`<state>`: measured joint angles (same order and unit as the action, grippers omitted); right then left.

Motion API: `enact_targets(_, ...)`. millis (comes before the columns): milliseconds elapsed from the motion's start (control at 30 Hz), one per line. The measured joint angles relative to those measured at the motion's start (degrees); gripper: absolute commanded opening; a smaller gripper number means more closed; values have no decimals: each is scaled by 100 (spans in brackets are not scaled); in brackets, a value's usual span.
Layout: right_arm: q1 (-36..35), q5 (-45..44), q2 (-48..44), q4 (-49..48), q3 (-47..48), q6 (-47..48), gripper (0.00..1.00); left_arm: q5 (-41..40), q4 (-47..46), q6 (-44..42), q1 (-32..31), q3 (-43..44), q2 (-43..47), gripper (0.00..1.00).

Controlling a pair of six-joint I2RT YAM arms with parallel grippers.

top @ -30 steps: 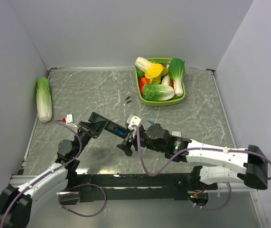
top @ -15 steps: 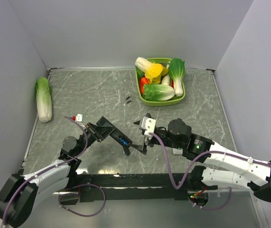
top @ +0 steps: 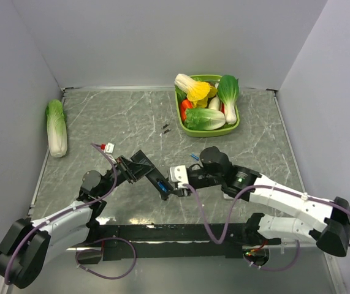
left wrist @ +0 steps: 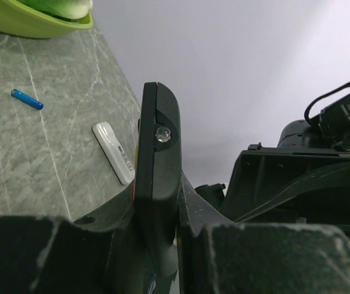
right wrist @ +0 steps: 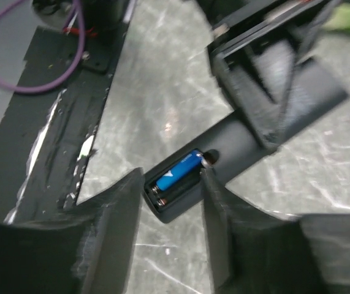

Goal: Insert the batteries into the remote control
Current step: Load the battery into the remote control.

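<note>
My left gripper [top: 139,169] is shut on the black remote control [top: 152,176] and holds it tilted above the table. In the left wrist view the remote [left wrist: 156,159] stands edge-on between my fingers. Its open battery bay holds one blue battery [right wrist: 178,171], and the slot beside it is empty. My right gripper [right wrist: 170,205] is open and empty, its jaws on either side of the bay end; it also shows in the top view [top: 171,188]. A second blue battery [top: 194,157] lies on the table, also visible in the left wrist view [left wrist: 26,99].
A white rectangular remote [left wrist: 114,160] lies on the table near the loose battery. A green basket [top: 210,131] of vegetables stands at the back. A napa cabbage [top: 56,127] lies at the far left. Two tiny dark bits [top: 165,128] lie mid-table.
My left gripper has carried the remote a little to the right. My right gripper swung away to the right, then came back to the remote's open bay end.
</note>
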<state>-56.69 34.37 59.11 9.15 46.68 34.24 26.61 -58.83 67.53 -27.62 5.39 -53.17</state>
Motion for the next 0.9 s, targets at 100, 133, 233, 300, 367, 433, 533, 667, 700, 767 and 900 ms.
enact_targets(100, 9, 105, 273, 184, 162, 138, 42, 79, 173, -92, 0, 81, 94, 1)
enact_targets(133, 9, 129, 315, 229, 201, 173, 42, 98, 236, -111, 0, 111, 127, 1)
enact_targets(233, 9, 201, 319, 245, 216, 247, 41, 127, 411, -201, 0, 181, 208, 1)
enact_targets(300, 9, 236, 319, 245, 216, 286, 41, 162, 457, -227, 0, 212, 219, 1)
enact_targets(367, 9, 251, 321, 243, 219, 304, 42, 205, 498, -236, 0, 225, 219, 1)
enact_targets(433, 9, 269, 341, 245, 225, 326, 42, 240, 514, -234, 0, 227, 197, 1)
enact_targets(533, 9, 278, 442, 245, 299, 358, 42, 289, 522, -234, 0, 234, 162, 1)
enact_targets(667, 9, 286, 575, 243, 422, 407, 42, 332, 588, -238, 0, 247, 160, 1)
enact_targets(700, 9, 291, 608, 245, 446, 422, 42, 339, 625, -238, 0, 258, 160, 1)
enact_targets(767, 9, 315, 686, 245, 490, 431, 42, 352, 688, -245, 0, 291, 168, 1)
enact_targets(900, 9, 363, 841, 254, 518, 444, 42, 354, 737, -284, 0, 332, 201, 1)
